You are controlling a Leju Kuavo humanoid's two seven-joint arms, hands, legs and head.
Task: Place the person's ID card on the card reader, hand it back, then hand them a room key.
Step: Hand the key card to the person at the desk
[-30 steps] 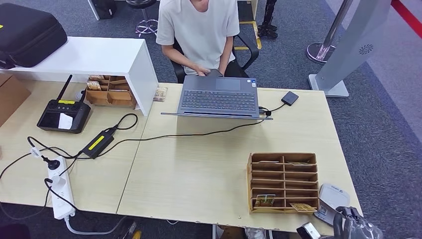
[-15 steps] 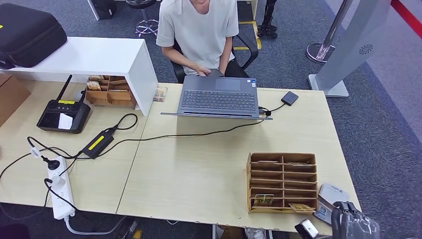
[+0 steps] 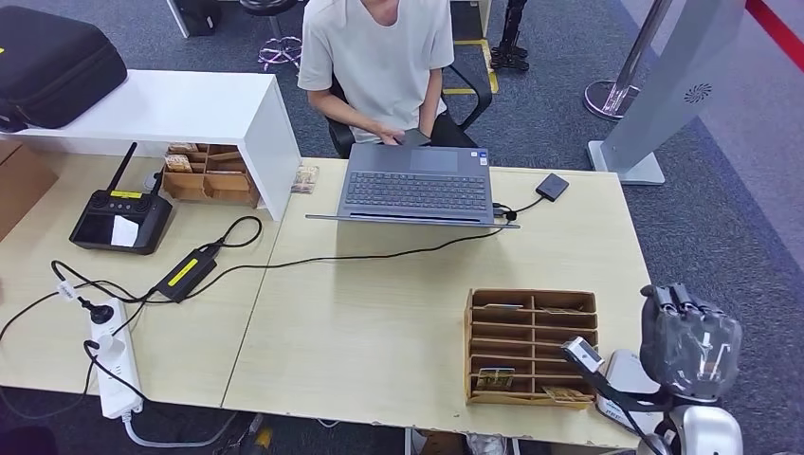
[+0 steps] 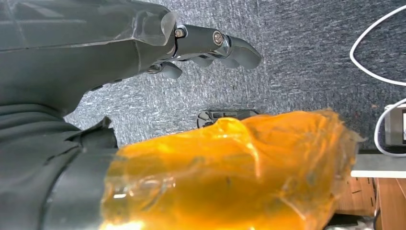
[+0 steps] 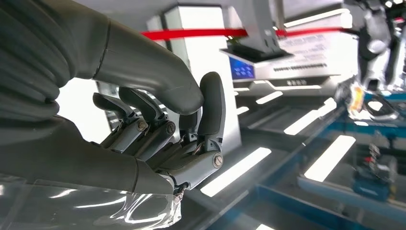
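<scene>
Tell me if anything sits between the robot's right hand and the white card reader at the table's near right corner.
Nothing separate does. The right hand is raised directly above the card reader, and its own wrist camera partly overlaps it. The wooden slotted organizer stands beside the reader, not between.

Grey-blue carpet [image 3: 569, 104] is covering the floor around two pale wooden tables [image 3: 379, 322] standing edge to edge. A white shelf unit [image 3: 180, 109] is sitting on the left table, carrying a black case [image 3: 52, 62]. A black office chair [image 3: 469, 90] is standing behind the far edge. A grey kiosk stand [image 3: 664, 95] is rising at the right, beside a chrome post base [image 3: 612, 95]. A red barrier belt is stretched above the floor's far right corner.
</scene>
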